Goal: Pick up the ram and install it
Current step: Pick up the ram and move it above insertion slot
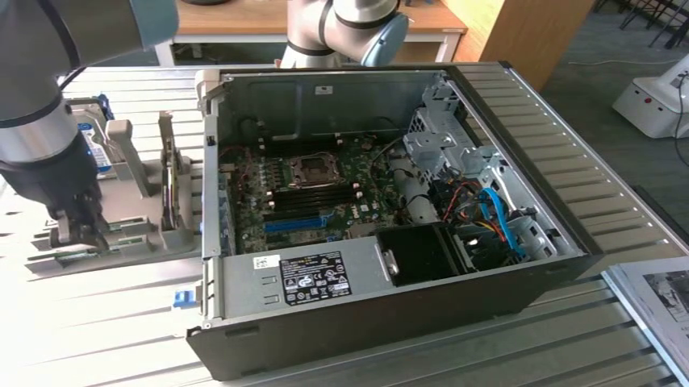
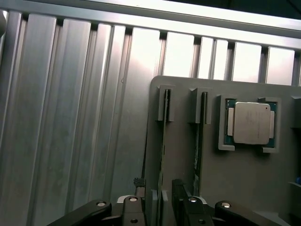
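Grey holder (image 2: 183, 155) keeps the ram (image 2: 164, 150) standing on its thin edge in a slot, directly between your gripper's (image 2: 165, 190) spread, unclenched fingers (image 2: 153, 205); its long axis runs straight ahead, away from the palm; the second stick (image 2: 203, 132) stands parallel, just beside one finger.

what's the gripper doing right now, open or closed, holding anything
gripper: open, one finger on each side of the ram standing in the grey tray, holding nothing
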{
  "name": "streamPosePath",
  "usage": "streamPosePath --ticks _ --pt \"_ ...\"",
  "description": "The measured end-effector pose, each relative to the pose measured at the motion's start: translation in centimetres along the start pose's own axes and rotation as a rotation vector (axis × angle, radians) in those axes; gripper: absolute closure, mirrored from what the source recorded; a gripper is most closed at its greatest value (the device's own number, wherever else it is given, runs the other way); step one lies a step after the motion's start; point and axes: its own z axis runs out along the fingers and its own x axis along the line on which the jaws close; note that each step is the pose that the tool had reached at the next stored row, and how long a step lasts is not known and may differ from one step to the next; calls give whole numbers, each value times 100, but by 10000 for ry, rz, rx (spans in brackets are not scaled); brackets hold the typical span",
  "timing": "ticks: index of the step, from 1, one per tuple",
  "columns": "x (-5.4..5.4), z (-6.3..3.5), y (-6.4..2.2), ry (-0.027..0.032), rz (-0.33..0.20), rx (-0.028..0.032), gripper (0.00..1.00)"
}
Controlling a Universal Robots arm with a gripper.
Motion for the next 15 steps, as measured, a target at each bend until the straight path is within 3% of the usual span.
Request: streamPosePath --ticks 15 --pt "2 101 -4 1 0 -1 64"
